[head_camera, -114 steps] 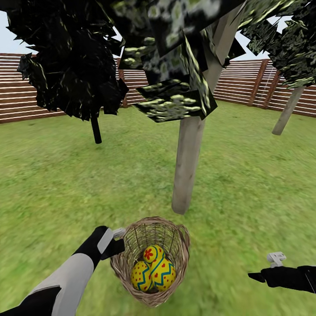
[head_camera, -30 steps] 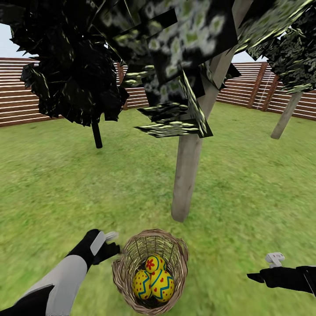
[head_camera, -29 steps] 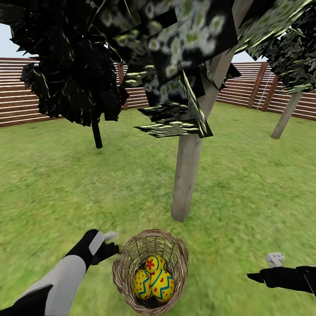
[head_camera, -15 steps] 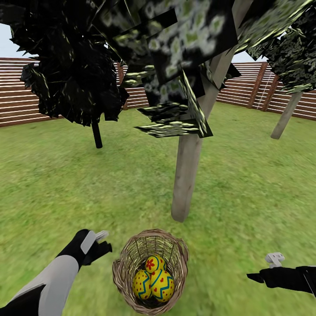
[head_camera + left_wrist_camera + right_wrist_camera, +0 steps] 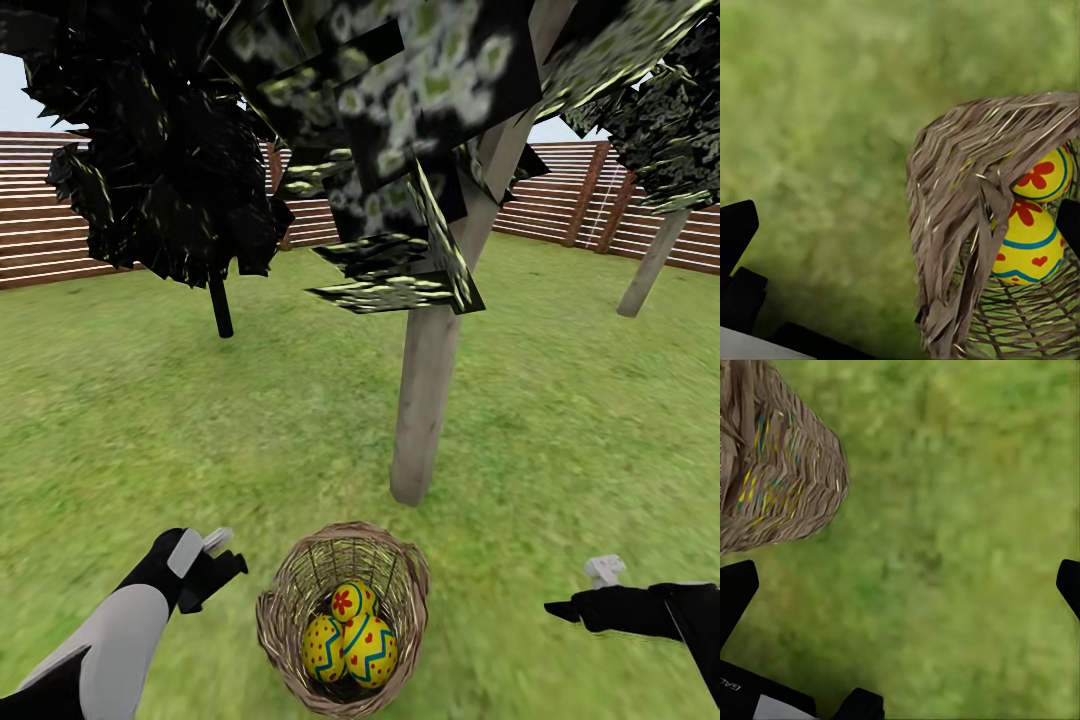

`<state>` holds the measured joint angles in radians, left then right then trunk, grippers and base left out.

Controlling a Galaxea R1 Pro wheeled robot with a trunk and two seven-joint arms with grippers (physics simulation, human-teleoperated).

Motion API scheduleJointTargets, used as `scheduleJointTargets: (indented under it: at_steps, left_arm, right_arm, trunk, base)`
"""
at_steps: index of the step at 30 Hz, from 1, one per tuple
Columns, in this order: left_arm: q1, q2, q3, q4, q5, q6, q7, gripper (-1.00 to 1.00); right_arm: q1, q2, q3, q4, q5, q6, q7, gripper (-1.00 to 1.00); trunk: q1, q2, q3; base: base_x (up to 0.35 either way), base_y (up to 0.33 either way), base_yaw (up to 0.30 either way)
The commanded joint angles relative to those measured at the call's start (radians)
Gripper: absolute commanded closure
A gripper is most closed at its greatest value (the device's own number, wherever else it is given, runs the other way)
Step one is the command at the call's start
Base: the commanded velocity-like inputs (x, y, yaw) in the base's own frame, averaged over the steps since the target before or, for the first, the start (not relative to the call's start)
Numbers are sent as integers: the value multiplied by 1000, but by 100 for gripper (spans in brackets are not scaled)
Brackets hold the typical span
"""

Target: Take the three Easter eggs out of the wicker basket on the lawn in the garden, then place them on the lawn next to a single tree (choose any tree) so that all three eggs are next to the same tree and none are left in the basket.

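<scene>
On the lawn (image 5: pixel 130 420) in front of you, the big pale tree (image 5: pixel 428 400) stands just beyond the basket (image 5: pixel 342 610), with the slat fence (image 5: pixel 40 240) far behind. The basket sits on the grass near the foot of the trunk, between your two arms, and all three eggs (image 5: pixel 350 630) lie piled inside it, so by my reading no egg has been lifted out yet and the first pick is the step in hand.

Your left gripper (image 5: pixel 212 560) hangs just beside the basket's rim without touching it; its wrist view shows the black fingers (image 5: pixel 736 229) spread wide with nothing between them, the wicker wall and two eggs ahead. Your right gripper (image 5: pixel 600 575) is well apart from the basket, also wide open and empty over bare grass.

Next, you would need to bring one gripper over the open top and down around the uppermost egg, clear of the weave.
</scene>
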<state>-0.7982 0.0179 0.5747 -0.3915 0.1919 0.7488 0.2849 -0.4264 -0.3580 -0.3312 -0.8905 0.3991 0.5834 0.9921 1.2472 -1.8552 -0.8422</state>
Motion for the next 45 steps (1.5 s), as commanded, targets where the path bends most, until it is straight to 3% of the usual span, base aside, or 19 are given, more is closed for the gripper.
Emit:
scheduleJointTargets:
  at_steps: [1, 29, 32, 35, 36, 37, 39, 43, 45]
  left_arm:
    - [0, -1, 3, -1, 11, 3, 8, -100]
    - [-1, -3, 2, 2, 11, 4, 8, -100]
    - [-1, -3, 2, 2, 11, 4, 8, -100]
    - [-1, -3, 2, 2, 11, 4, 8, -100]
    - [-1, -3, 2, 2, 11, 4, 8, -100]
    - [0, -3, 2, 3, 11, 4, 8, -100]
    - [-1, -3, 2, 3, 11, 4, 8, -100]
    - [0, -3, 2, 3, 11, 4, 7, -100]
    - [-1, -2, 3, 3, 11, 4, 7, -100]
  right_arm:
    - [-2, 0, -3, -1, 7, 3, 8, -100]
    - [-8, -5, -15, 8, -1, -10, 35, -100]
    - [-8, 4, 29, 8, 3, -9, 27, -100]
    - [-9, 20, 136, 9, 7, -8, -25, -100]
    - [-9, 36, 177, 7, 8, -8, -58, -100]
    - [-9, 70, 238, 2, 9, -5, -125, -100]
    - [-10, 129, 320, -28, 10, 1, -264, -100]
    - [-11, 183, 371, -110, 8, 12, -383, -100]
    - [-11, 201, 377, -166, 8, 38, -397, -100]
  trunk:
    - [0, 0, -1]
    - [0, 0, -1]
    - [0, 0, -1]
    - [0, 0, -1]
    - [0, 0, -1]
    - [0, 0, -1]
    - [0, 0, -1]
    - [0, 0, -1]
    - [0, 0, -1]
  base:
    - [0, 0, 0]
    - [0, 0, 0]
    - [0, 0, 0]
    - [0, 0, 0]
    - [0, 0, 0]
    - [0, 0, 0]
    - [0, 0, 0]
    - [0, 0, 58]
    - [0, 0, 230]
